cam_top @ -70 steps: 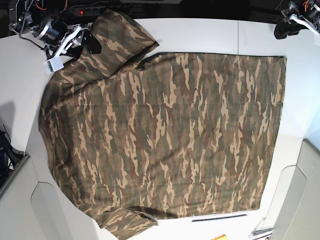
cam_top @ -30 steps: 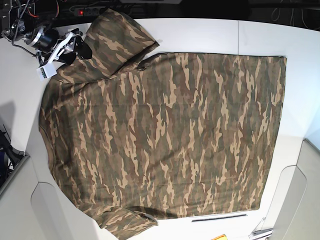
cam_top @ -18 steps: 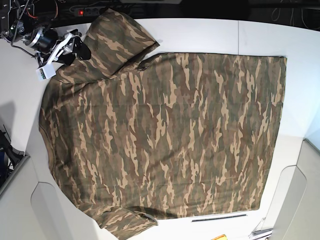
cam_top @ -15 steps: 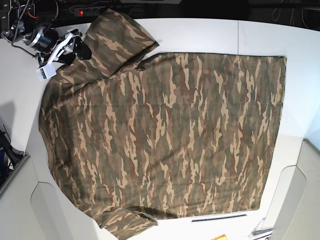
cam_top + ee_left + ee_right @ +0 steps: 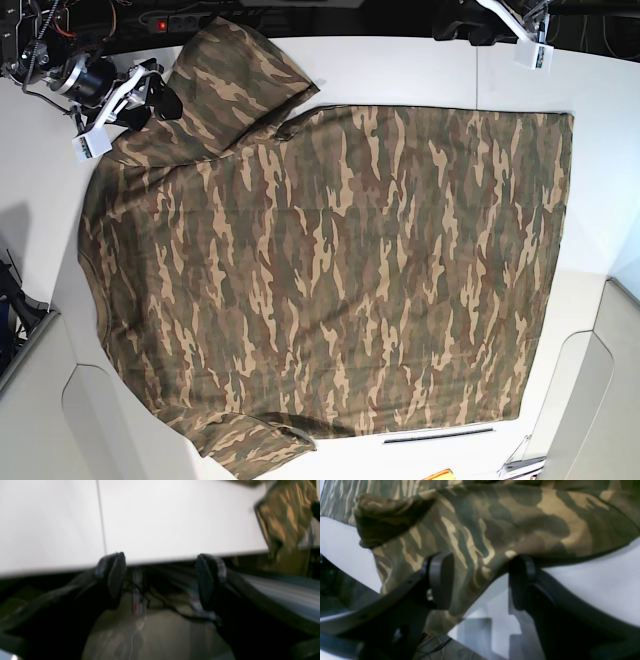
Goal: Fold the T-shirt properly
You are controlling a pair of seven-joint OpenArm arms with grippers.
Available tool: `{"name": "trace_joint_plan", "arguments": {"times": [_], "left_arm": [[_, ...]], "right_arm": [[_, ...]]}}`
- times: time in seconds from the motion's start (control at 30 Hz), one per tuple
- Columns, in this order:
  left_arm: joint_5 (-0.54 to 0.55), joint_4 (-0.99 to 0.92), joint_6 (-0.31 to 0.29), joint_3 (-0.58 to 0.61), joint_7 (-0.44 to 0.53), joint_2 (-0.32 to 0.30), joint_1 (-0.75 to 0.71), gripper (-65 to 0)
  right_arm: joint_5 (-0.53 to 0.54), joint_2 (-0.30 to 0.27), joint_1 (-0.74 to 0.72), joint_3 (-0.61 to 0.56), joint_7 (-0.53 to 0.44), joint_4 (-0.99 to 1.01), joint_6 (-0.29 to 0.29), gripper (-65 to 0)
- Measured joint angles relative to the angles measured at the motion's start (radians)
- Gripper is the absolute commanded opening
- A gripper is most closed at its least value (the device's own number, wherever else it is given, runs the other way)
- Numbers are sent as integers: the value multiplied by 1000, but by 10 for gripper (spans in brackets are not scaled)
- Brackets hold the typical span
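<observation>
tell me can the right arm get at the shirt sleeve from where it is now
Probably yes. The right tool stands open at the sleeve edge of the T-shirt, no cloth between its fingers yet, and nothing lies in the way on the table.

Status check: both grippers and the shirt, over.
Right gripper open, jaws above the sleeve edge. Left gripper open, empty, at the white table edge. Brown, tan and olive camouflage cloth T-shirt spread flat, unfolded. Nothing in the way.
</observation>
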State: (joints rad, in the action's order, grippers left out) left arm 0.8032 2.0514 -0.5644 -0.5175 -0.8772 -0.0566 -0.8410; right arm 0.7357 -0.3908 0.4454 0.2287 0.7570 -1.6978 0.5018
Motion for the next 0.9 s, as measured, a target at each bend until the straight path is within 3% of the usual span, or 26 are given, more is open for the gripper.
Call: {"name": "trace_joint_plan", "arguments": {"times": [0.2, 0.37, 0.47, 0.9], "left_arm": [[-57, 0, 3, -1, -2, -5, 132, -190], [-116, -2, 67, -4, -1, -18, 212, -190], [-167, -11, 111, -5, 5, -46, 260, -190], [-151, -360, 114, -160, 24, -201, 478, -190]], "right_arm": [[-3, 0, 0, 0, 0, 0, 0, -303], [-37, 0, 0, 3, 0, 0, 3, -303], [-45, 0, 0, 16, 4, 0, 3, -303], [-48, 0, -2, 45, 19, 0, 2, -303]]}}
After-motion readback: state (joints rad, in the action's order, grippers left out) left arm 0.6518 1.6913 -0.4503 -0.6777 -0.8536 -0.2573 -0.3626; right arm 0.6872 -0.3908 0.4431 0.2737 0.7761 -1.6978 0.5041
